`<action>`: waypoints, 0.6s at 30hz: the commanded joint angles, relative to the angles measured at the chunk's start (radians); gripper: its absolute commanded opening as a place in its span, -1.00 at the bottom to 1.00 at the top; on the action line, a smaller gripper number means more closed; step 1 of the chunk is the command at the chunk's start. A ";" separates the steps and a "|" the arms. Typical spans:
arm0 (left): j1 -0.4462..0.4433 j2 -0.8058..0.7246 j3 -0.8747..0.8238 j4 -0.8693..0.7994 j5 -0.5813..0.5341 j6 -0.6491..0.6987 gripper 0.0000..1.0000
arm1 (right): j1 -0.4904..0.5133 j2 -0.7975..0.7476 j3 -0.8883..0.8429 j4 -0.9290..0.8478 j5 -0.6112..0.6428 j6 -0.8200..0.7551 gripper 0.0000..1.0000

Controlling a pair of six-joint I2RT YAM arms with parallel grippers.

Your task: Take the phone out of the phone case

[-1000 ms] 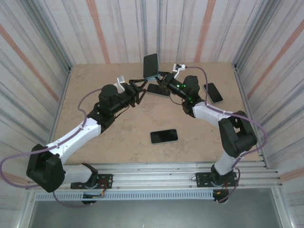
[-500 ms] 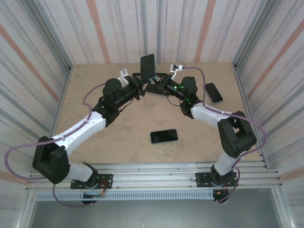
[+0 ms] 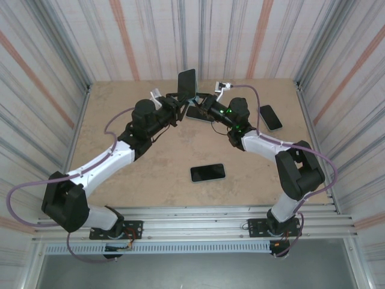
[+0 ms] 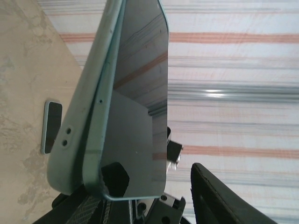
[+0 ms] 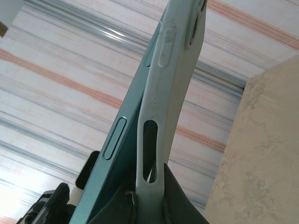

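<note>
Striped walls, tan desk (image 3: 150, 174). Right claw (image 3: 201, 102) pinches phone case (image 5: 161, 93) upright. Left claw (image 3: 174, 103) half-wide astride phone (image 4: 140, 93), one finger clear. Step: separating. Next: clamp phone, pull free.

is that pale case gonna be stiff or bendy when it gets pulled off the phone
Probably bendy: in the right wrist view the case looks slightly bowed beside the straight phone edge, above the right gripper pinching it. Likely light too: its wall is thin with a slot cut through. The phone's glossy screen may be slippery.
</note>
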 commanded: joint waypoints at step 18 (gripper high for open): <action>-0.036 0.061 0.136 -0.033 -0.118 -0.024 -0.71 | 0.033 -0.043 -0.056 0.181 0.073 -0.073 -0.91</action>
